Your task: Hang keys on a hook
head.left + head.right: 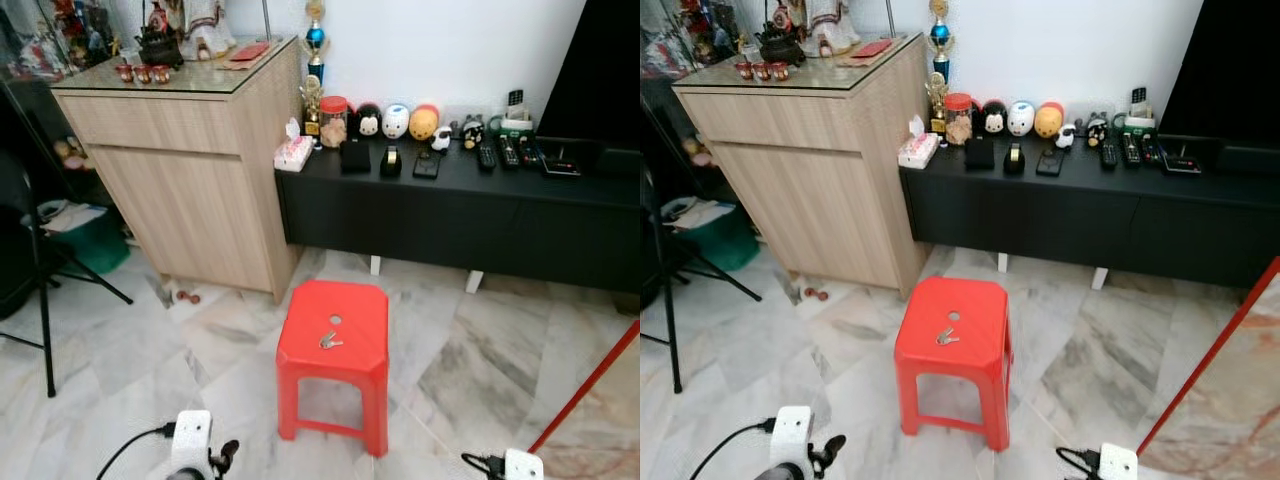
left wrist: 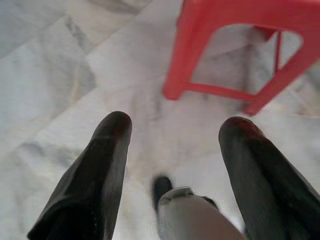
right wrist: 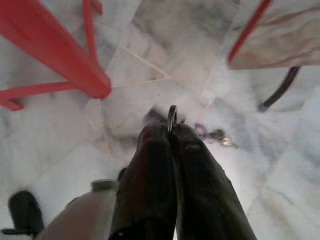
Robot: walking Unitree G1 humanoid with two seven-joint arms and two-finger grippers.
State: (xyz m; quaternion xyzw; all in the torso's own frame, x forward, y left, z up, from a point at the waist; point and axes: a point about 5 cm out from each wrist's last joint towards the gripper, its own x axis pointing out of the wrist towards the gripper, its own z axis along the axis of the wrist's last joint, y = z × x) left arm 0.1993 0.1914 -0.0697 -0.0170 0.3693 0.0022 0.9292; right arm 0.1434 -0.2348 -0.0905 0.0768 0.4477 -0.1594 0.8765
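The left gripper (image 2: 172, 132) hangs low over the marble floor (image 2: 55, 75) with its 2 black fingers (image 2: 107, 150) spread wide apart and nothing between them; beyond the tips stand the legs of the red plastic stool (image 2: 235, 30). In the head views the left wrist shows at the bottom edge as a white block with a black cable, pointing down beside the stool's left front leg.

The keys (image 1: 330, 341) lie flat on the seat of the stool, just below the small round hole in its middle, apart from both grippers.

The right gripper (image 3: 171, 131) also hangs low, its 2 fingers pressed together, and a small metal ring (image 3: 172, 116) stands up from between their tips. Whether the ring carries anything cannot be told; a small blurred object lies on the floor just beyond the tips. The right wrist shows at the bottom edge of the head views, right of the stool.

Behind the stool, a light wooden cabinet (image 1: 190, 150) stands left, and a long black TV console (image 1: 450, 215) with toys and remotes runs right. The red edge of a marble-patterned board slants across the right corner.
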